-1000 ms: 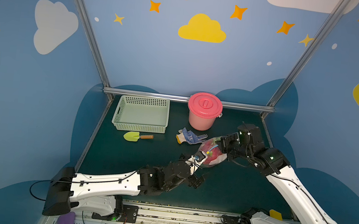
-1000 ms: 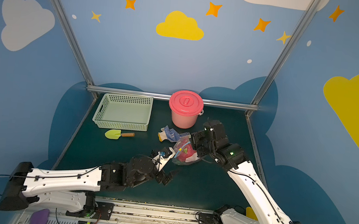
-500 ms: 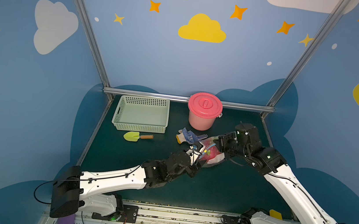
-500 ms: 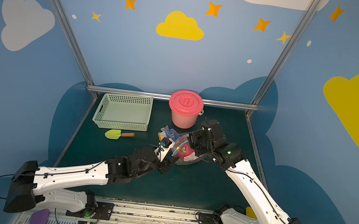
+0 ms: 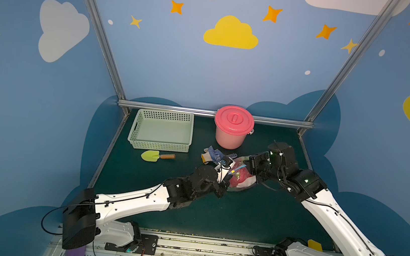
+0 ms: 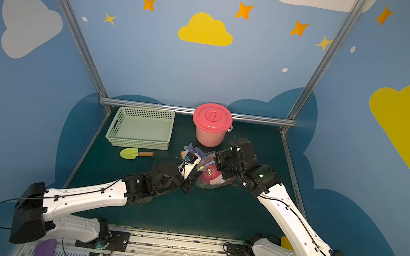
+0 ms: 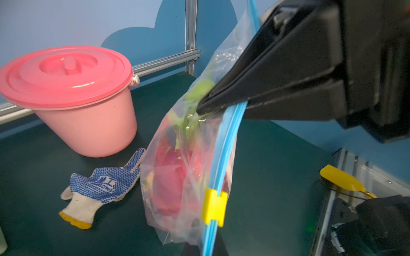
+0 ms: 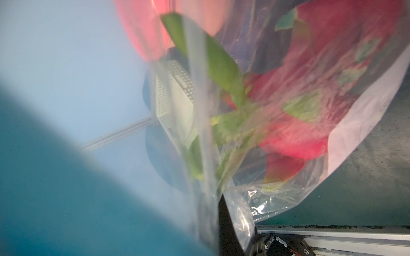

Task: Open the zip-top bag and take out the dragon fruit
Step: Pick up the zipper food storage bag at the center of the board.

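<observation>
The zip-top bag (image 5: 242,180) hangs in the middle of the table between my two grippers, clear and crinkly. Its light-blue zip strip (image 7: 229,133) carries a yellow slider tab (image 7: 214,206). Inside sits the dragon fruit (image 7: 170,177), pink-red with green scales, seen close in the right wrist view (image 8: 299,133). My right gripper (image 7: 206,106) is shut, pinching the bag's top edge at the zip strip. My left gripper (image 7: 206,250) is shut on the strip's end just below the slider. Both top views show the bag (image 6: 212,178) partly hidden by the two grippers.
A pink lidded bucket (image 5: 233,126) stands behind the bag. A blue-dotted work glove (image 7: 99,186) lies beside it. A pale green basket (image 5: 159,145) and a yellow-green trowel (image 5: 156,156) are at the back left. A yellow piece (image 5: 315,245) lies at the front right edge.
My left arm has reached forward to the bag and its gripper has gone from open to shut on the zip strip. The right gripper has kept its hold and shifted slightly left.
</observation>
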`<action>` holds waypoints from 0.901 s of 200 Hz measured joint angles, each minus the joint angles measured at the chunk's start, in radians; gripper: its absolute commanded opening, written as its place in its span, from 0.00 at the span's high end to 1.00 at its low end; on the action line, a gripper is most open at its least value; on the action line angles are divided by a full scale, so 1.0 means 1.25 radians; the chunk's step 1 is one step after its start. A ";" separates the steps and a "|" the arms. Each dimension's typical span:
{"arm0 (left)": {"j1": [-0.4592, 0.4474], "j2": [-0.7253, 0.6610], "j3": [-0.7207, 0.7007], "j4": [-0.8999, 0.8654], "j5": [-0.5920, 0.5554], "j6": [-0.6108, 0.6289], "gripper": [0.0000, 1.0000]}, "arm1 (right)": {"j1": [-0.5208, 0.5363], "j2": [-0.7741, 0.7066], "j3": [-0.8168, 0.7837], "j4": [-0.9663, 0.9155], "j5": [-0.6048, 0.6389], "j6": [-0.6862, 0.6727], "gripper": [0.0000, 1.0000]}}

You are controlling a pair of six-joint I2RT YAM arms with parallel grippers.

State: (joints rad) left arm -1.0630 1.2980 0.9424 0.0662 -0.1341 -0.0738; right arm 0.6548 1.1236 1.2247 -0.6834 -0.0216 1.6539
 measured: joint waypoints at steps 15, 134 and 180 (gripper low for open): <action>0.004 0.000 0.009 -0.016 0.008 0.010 0.96 | 0.001 -0.002 -0.002 0.000 0.002 0.002 0.91; 0.204 0.010 0.313 -0.497 0.285 0.261 0.96 | -0.109 0.027 0.281 -0.349 -0.263 -0.562 0.27; 0.223 0.031 0.395 -0.674 0.359 0.358 0.96 | -0.019 -0.035 0.298 -0.351 -0.310 -0.972 0.26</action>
State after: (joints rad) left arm -0.7841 1.3361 1.4361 -0.7769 0.3141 0.3740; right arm 0.6315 1.0794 1.5967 -1.1217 -0.4088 0.4389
